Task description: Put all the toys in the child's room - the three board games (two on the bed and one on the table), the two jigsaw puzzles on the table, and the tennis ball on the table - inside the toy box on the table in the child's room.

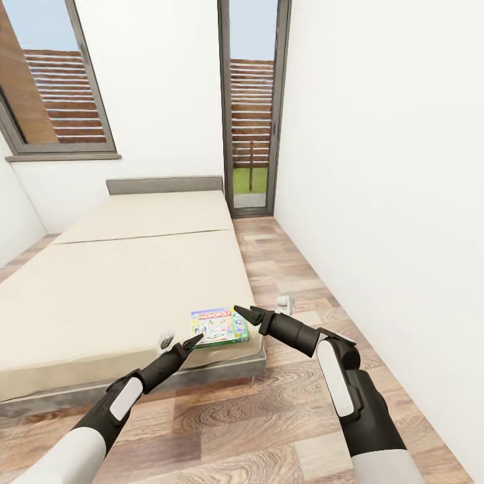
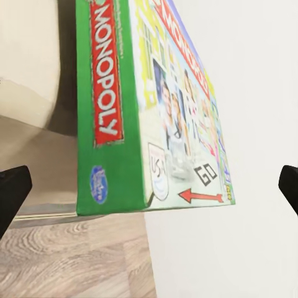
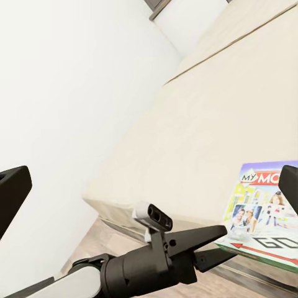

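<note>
With the head camera tipped down over both arms, I see the bed [image 1: 128, 282] filling the left and centre of the frame, its beige mattress bare apart from one board game [image 1: 219, 326], the white and green Monopoly box, lying flat at the mattress's near right corner, just below centre of the picture. My left gripper [image 1: 190, 343] sits just at the box's lower left edge; its fingers stand spread at the two sides of the left wrist view, with the box's green side and printed lid [image 2: 155, 105] between them but touching neither, so the jaws are open. My right gripper [image 1: 246, 314] points leftward at the box's right edge; its dark fingertips [image 3: 12, 195] also show far apart at the edges of the right wrist view, open and holding nothing. In that same view the left gripper [image 3: 211, 245] reaches in from the lower part of the frame beside the box [image 3: 264, 211]. Wooden floor [image 1: 269, 417] runs along the lower frame and up the right side, below a white wall [image 1: 390, 168]
</note>
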{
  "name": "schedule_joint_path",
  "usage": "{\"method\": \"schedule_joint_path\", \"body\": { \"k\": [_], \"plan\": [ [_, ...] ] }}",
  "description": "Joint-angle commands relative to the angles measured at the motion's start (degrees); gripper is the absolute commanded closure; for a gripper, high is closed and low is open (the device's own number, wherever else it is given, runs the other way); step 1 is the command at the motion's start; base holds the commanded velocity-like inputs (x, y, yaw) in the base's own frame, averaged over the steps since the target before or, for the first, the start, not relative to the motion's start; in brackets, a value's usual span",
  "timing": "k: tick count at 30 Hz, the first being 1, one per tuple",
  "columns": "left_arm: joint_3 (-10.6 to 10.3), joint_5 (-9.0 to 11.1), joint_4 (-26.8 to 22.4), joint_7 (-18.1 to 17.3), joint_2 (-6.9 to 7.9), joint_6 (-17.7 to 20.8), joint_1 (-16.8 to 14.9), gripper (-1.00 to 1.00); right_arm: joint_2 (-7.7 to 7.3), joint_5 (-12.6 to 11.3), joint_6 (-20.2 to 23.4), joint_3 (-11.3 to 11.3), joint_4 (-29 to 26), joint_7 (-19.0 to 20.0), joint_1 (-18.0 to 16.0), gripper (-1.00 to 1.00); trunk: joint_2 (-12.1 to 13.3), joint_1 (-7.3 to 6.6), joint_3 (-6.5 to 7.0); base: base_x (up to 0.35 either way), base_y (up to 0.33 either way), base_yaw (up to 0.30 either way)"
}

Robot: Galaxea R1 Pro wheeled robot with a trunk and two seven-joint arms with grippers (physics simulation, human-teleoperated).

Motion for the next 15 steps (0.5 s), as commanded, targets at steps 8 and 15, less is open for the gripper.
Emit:
{"method": "schedule_joint_path", "body": {
  "k": [8, 15],
  "plan": [
    [0.1, 0.4, 0.0, -0.2, -0.01, 0.5, 0.0, -1.00, 0.02, -0.1, 0.4, 0.0, 0.0, 0.0, 0.0, -1.00, -1.2, 0.65, -0.59, 0.000, 0.000, 0.000],
    [0.1, 0.3, 0.0, -0.2, -0.01, 0.6, 0.0, -1.00, 0.02, -0.1, 0.4, 0.0, 0.0, 0.0, 0.0, -1.00, -2.8, 1.53, -1.31, 0.000, 0.000, 0.000]
  ]
}}
